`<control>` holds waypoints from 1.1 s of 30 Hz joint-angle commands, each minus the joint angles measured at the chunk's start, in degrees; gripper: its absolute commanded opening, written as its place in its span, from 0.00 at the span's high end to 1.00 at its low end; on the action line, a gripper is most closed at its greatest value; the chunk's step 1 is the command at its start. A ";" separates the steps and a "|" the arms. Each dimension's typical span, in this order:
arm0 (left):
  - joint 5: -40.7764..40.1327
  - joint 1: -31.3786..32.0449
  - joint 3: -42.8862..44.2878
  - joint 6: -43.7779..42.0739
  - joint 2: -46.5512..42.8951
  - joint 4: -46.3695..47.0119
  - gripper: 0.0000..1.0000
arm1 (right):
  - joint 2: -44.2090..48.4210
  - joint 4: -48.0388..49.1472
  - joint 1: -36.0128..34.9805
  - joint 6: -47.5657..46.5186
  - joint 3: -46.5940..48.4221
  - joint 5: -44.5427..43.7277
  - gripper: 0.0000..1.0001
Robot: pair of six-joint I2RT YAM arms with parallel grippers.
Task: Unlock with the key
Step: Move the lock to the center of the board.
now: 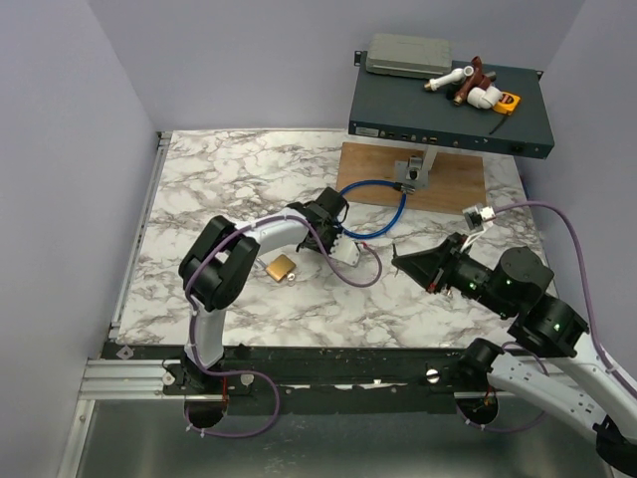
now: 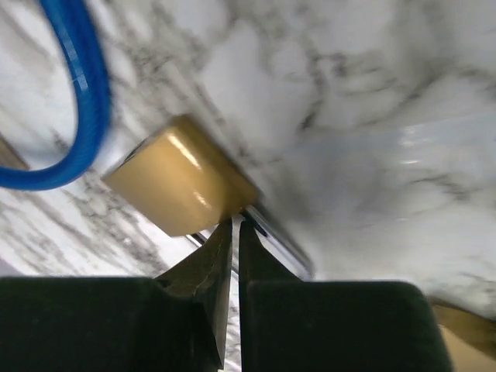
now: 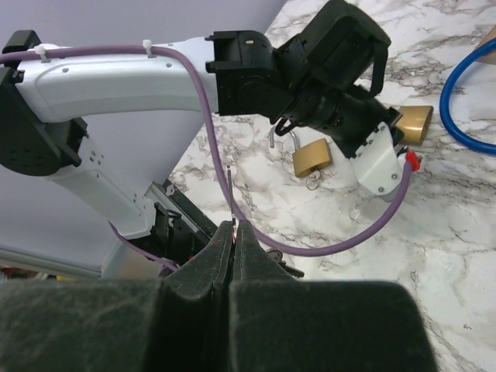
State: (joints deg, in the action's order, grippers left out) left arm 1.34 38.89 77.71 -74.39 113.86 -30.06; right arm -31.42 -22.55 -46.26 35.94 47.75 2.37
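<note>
Got the key (image 3: 232, 190) pinched tight in the right hand (image 3: 235, 226). Left hand (image 2: 235, 225) clenched, tips against a brass padlock (image 2: 178, 186) on the desk (image 1: 199, 179). Can't read any markings.

Soft, even indoor light; one view of three is blurred.

The top view is bright and sharp, with only faint shadows under the arms on the table (image 1: 199, 179) and a slight bend in straight lines near the edges. The left wrist view is smeared throughout: padlock (image 2: 182, 186), cable (image 2: 89, 101) and marble all look soft, with a pale glare band at right and a highlight on the brass. The right wrist view is crisp, though the key (image 3: 233, 198) reads only as a thin line.
</note>
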 commanded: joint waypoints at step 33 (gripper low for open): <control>19.80 27.04 -14.36 32.06 -14.40 -9.11 0.80 | 9.72 -11.13 0.27 4.36 5.95 -0.28 0.99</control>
State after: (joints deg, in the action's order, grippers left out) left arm 23.64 67.26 70.02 -46.11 106.65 -38.57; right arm -21.93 -32.21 -46.26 40.07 52.31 0.14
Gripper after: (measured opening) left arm 0.190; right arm 0.011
